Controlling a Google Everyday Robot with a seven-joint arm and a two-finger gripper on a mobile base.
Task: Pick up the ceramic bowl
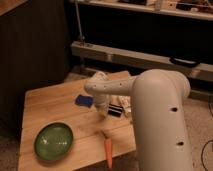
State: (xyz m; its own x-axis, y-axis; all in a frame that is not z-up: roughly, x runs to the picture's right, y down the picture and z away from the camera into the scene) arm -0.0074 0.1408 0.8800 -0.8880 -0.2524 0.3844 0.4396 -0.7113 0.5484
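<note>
Gripper (103,109) over mid-counter, green bowl (53,141) at the front-left corner.
The gripper hangs above the wooden counter (50,105) just beside a blue packet (84,100), well apart from the bowl; whether it is spread or closed cannot be told. Likely risks: the glossy, shallow rim slipping out of a pinch, or the arm brushing the carrot (108,152) on the way across.

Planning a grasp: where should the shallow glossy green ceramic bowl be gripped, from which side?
Probably the rim, from above, on the side facing the gripper, which hangs over the middle of the wooden table; the ceramic bowl sits upright, wide and shallow.
</note>
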